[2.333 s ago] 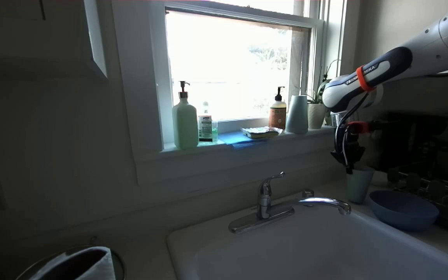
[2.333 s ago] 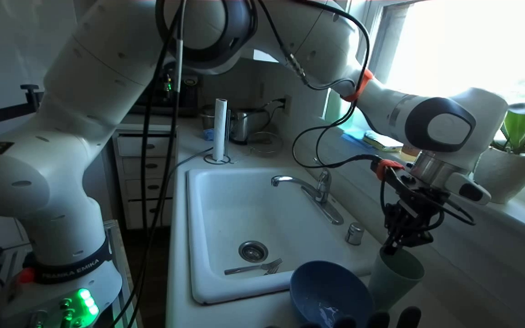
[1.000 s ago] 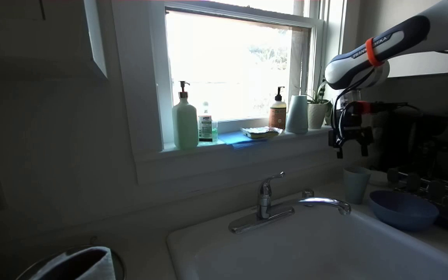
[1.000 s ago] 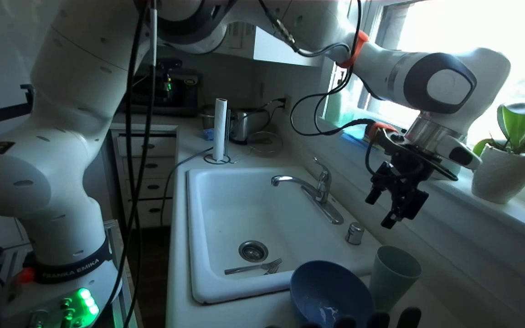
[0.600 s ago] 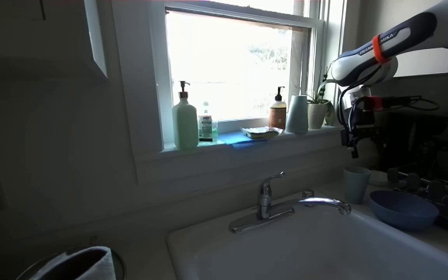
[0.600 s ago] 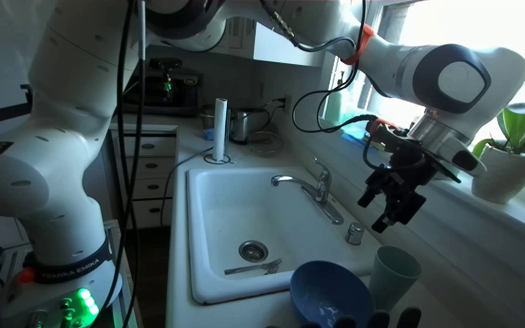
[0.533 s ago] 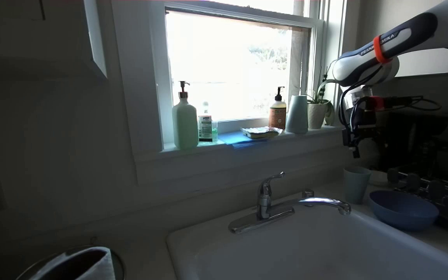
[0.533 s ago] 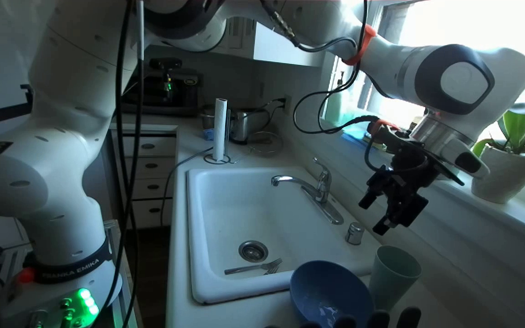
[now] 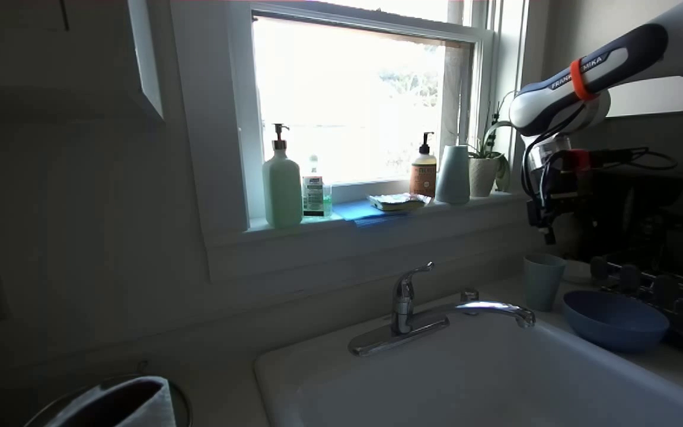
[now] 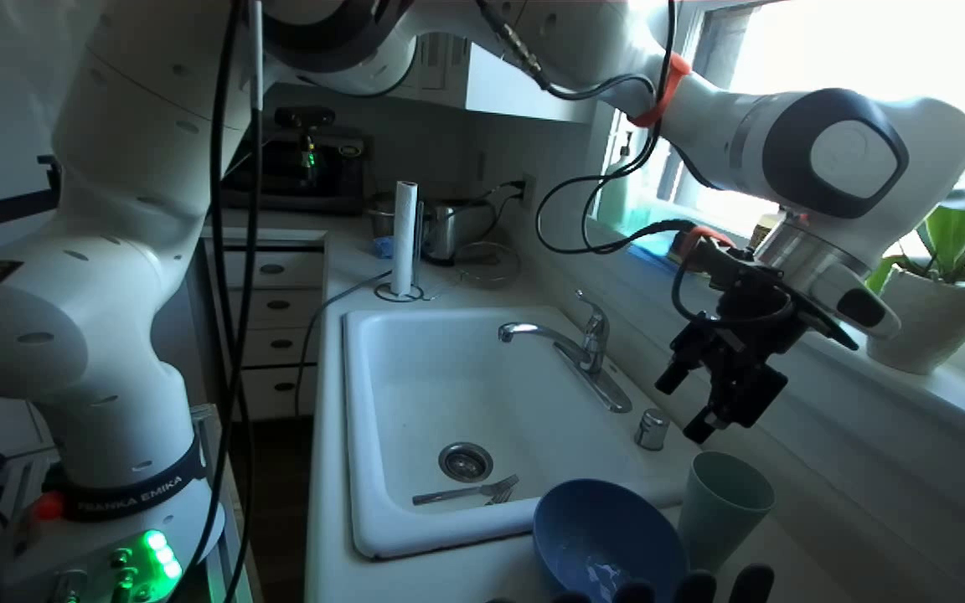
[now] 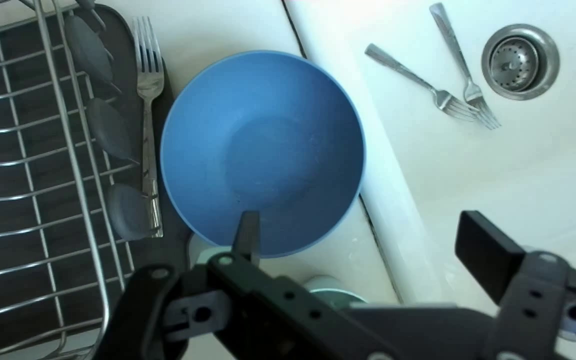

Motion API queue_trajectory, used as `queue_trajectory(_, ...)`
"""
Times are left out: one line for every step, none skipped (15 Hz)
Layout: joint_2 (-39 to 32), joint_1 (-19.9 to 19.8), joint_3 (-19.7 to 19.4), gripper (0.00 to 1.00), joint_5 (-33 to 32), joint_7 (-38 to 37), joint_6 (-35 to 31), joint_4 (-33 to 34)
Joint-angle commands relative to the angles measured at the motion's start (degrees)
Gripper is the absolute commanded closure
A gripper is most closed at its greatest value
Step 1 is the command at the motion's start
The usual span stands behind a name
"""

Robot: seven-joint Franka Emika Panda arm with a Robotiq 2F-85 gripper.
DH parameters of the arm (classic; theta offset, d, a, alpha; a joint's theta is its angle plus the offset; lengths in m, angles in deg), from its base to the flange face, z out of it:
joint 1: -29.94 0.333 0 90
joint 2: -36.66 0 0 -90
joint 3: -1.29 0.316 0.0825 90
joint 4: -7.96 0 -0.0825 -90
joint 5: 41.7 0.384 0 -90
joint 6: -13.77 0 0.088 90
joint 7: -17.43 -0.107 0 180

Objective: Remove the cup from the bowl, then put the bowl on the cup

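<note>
On the counter (image 10: 428, 574) we see the bowl (image 10: 604, 536), left of the cup (image 10: 721, 512) in an exterior view. Our gripper (image 10: 683, 406) hangs above, spread wide.

In an exterior view, the surface (image 10: 424, 582) has the sink (image 10: 441, 536) set in it; near, a bowl (image 10: 604, 536) and, just right of it, an upright cup (image 10: 721, 511); far, a paper roll (image 10: 404, 239) on a stand (image 10: 420, 243)

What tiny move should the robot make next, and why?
I'd guess it should shift its open fingers toward the blue bowl, ready to straddle its rim, because the cup already stands beside the bowl and the fingers hold nothing.
</note>
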Motion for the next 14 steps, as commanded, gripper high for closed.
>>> queue_trajectory(4.0, 1.6, -0.2, 0.00, -4.9, 3.1, 0.7, -7.0)
queue_trajectory(4.8, 2.0, -0.1, 0.00, -6.1, 3.5, 0.6, -8.9)
queue_trajectory(5.6, 2.3, -0.2, 0.00, -7.0, 3.7, 0.4, -10.7)
queue_trajectory(6.5, 2.5, -0.2, 0.00, -7.5, 3.6, -0.1, -12.5)
queue_trajectory(7.2, 2.6, -0.1, 0.00, -7.8, 3.8, -0.3, -14.3)
queue_trajectory(8.2, 2.7, -0.1, 0.00, -7.7, 3.7, -1.0, -16.3)
queue_trajectory(8.8, 2.8, 0.0, 0.00, -7.6, 4.0, -1.1, -17.8)
queue_trajectory(9.1, 2.6, 0.0, 0.00, -7.2, 4.7, -1.9, -19.4)
queue_trajectory(9.4, 2.5, 0.1, 0.00, -6.7, 5.0, -2.9, -20.5)
queue_trajectory(9.6, 2.0, 0.2, 0.00, -5.0, 5.5, -4.4, -21.9)
queue_trajectory(9.6, 1.8, 0.2, 0.00, -4.1, 5.9, -6.2, -23.0)
queue_trajectory(9.7, 1.7, 0.3, 0.00, -3.6, 6.9, -8.1, -24.1)
queue_trajectory(9.9, 1.5, 0.4, 0.00, -3.0, 8.3, -10.2, -25.3)
queue_trajectory(10.1, 1.5, 0.6, 0.00, -2.1, 9.6, -12.5, -26.7)
